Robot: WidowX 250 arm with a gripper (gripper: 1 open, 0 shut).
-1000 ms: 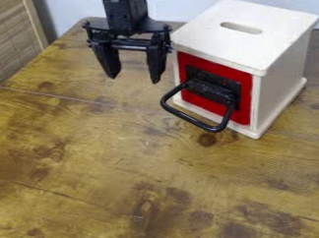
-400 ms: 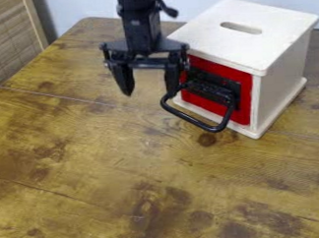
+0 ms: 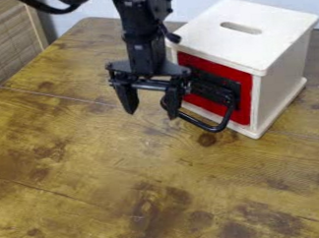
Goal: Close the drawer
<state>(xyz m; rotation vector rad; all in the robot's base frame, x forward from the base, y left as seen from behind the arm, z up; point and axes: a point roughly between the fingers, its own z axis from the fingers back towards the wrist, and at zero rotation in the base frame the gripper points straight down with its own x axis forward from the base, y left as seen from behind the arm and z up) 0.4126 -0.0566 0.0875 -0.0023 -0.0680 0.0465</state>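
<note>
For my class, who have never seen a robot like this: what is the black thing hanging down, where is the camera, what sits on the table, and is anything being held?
The black thing is a robot arm ending in a gripper, a two-fingered claw pointing straight down. One camera looks down at the wooden table from in front. On the table stands a pale wooden box with a slot in its top. Its red-fronted drawer has a black loop handle. The gripper is open and holds nothing; it hangs just left of the handle.

- We find no readable text, label, brand, number or sign anywhere: not on the wooden box (image 3: 258,44), the drawer (image 3: 214,87) or the table (image 3: 85,163).
</note>
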